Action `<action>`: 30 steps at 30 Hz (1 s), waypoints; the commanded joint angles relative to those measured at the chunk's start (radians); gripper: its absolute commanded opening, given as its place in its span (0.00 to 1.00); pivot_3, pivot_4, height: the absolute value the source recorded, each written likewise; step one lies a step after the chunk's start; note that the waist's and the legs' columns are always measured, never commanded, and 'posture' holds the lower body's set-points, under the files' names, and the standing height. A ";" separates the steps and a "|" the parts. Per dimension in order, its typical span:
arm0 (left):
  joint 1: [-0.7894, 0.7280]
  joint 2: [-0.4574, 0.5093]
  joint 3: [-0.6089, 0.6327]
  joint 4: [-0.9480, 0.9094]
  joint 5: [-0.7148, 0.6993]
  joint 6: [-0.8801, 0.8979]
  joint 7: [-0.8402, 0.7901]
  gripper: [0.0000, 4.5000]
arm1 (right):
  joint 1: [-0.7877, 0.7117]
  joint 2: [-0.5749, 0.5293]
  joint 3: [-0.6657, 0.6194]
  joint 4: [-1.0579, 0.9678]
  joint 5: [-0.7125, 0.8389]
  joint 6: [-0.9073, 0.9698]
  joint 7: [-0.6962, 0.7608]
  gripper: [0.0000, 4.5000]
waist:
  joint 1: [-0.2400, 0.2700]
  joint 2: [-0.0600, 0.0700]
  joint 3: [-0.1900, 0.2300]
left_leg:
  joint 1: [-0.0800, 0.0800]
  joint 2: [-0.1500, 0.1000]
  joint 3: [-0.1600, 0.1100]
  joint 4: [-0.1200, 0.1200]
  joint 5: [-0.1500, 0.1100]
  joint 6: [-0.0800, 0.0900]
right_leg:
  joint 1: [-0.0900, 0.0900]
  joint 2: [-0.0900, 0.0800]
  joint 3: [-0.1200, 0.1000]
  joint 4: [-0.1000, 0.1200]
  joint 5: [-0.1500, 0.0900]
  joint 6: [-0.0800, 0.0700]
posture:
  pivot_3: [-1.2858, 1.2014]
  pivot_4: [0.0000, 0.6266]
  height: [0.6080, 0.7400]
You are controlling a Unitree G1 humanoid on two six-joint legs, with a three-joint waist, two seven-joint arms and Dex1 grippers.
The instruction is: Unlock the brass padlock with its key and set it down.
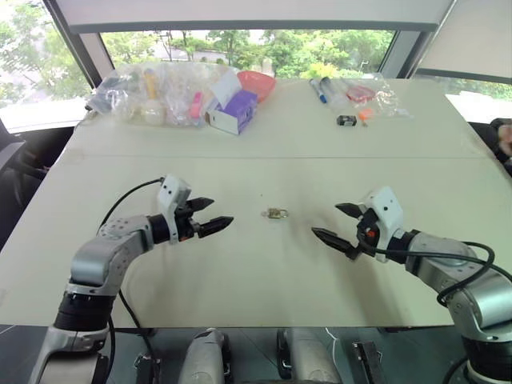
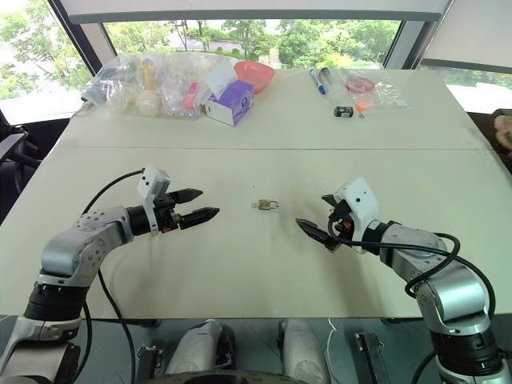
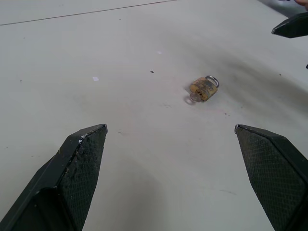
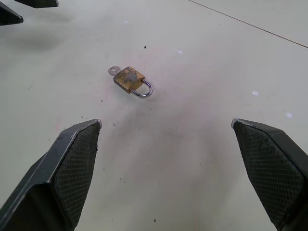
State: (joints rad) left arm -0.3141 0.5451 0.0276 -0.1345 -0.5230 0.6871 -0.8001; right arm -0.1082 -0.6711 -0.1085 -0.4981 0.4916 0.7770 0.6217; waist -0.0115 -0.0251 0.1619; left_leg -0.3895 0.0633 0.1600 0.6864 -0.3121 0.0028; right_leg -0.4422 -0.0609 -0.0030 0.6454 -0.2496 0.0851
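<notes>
The left gripper (image 1: 210,216) hovered over the tabletop (image 1: 264,320) with its fingers (image 3: 79,166) spread wide and released, grasping nothing. The right gripper (image 1: 339,225) mirrored it, fingers (image 4: 72,163) equally parted and empty. Both pointed inward toward one another, tilted slightly down.

Between them, in the head views, the brass padlock (image 1: 276,214) lay flat on the bare tabletop, at about 3 o'clock from the left gripper and about 9 o'clock from the right, apart from both and a little nearer the right. A small silvery key (image 4: 113,70) appeared to sit in its base, with only the round bow showing.

The padlock's long axis ran roughly from 9 to 3 o'clock in the head views, key end toward the left gripper and the thin shackle (image 4: 143,89) toward the right.

The risks, judged from here, came from size and flatness. The padlock was smaller than one finger, so a closing pinch could skid it across the smooth tabletop or flip it rather than lift it. Gripping the key bow alone might pull the key out instead of turning it. With both grippers converging on so small a thing, their fingers could also collide.

At 12 o'clock, well apart, lay plastic bags (image 1: 152,92), a purple box (image 1: 234,112), a red bowl (image 1: 256,82) and markers (image 1: 320,90).
</notes>
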 commanded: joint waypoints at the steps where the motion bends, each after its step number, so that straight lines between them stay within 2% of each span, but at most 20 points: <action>1: -0.004 0.001 0.021 -0.031 0.012 -0.039 0.016 0.98 | -0.026 -0.005 0.008 0.003 -0.010 -0.029 0.009 1.00 | 0.000 0.000 0.000 | 0.000 0.000 0.000 0.000 0.000 0.000 | 0.000 0.000 0.000 0.000 0.000 0.000 | 0.52 0.24 0.96; 14: -0.030 0.018 0.024 -0.032 -0.010 -0.011 0.012 0.98 | -0.073 -0.016 0.031 0.031 -0.021 -0.021 0.023 1.00 | 0.000 0.000 0.000 | 0.000 0.000 0.000 0.000 0.001 -0.002 | 0.000 0.000 0.000 0.000 0.000 0.000 | 0.52 0.24 0.96; 18: -0.124 0.140 -0.031 0.027 0.024 -0.019 -0.134 0.98 | -0.230 -0.061 0.157 0.100 -0.036 0.065 0.091 1.00 | -0.004 0.000 0.000 | 0.000 0.000 0.000 0.001 0.001 -0.002 | -0.001 0.000 0.000 0.001 0.000 0.000 | 0.52 0.24 0.96; 22: -0.153 0.258 -0.085 0.028 0.024 -0.028 -0.308 0.98 | -0.344 -0.071 0.239 0.209 -0.091 0.043 0.129 1.00 | -0.003 0.000 0.000 | 0.000 0.000 0.001 0.000 0.001 -0.002 | -0.001 0.001 0.000 0.000 -0.001 -0.001 | 0.52 0.24 0.96; 25: -0.192 0.275 -0.062 0.049 -0.007 -0.010 -0.356 0.98 | -0.419 -0.045 0.323 0.295 -0.141 -0.005 0.179 1.00 | -0.001 -0.001 0.001 | -0.002 0.000 0.002 0.000 0.002 -0.003 | -0.002 0.000 0.000 0.000 -0.001 -0.001 | 0.52 0.24 0.96; 30: -0.209 0.239 -0.057 0.060 -0.001 -0.009 -0.334 0.98 | -0.496 0.004 0.414 0.424 -0.218 -0.118 0.250 1.00 | -0.001 -0.001 0.001 | -0.002 0.000 0.002 0.001 0.002 -0.003 | -0.002 0.000 -0.001 -0.001 -0.001 -0.001 | 0.52 0.24 0.96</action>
State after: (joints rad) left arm -0.5189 0.7904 -0.0491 -0.0612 -0.5117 0.6797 -1.1394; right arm -0.5692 -0.6764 0.2981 -0.0983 0.3056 0.7134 0.8467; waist -0.0123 -0.0259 0.1625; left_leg -0.3920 0.0634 0.1616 0.6870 -0.3105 0.0001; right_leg -0.4438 -0.0606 -0.0042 0.6450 -0.2506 0.0838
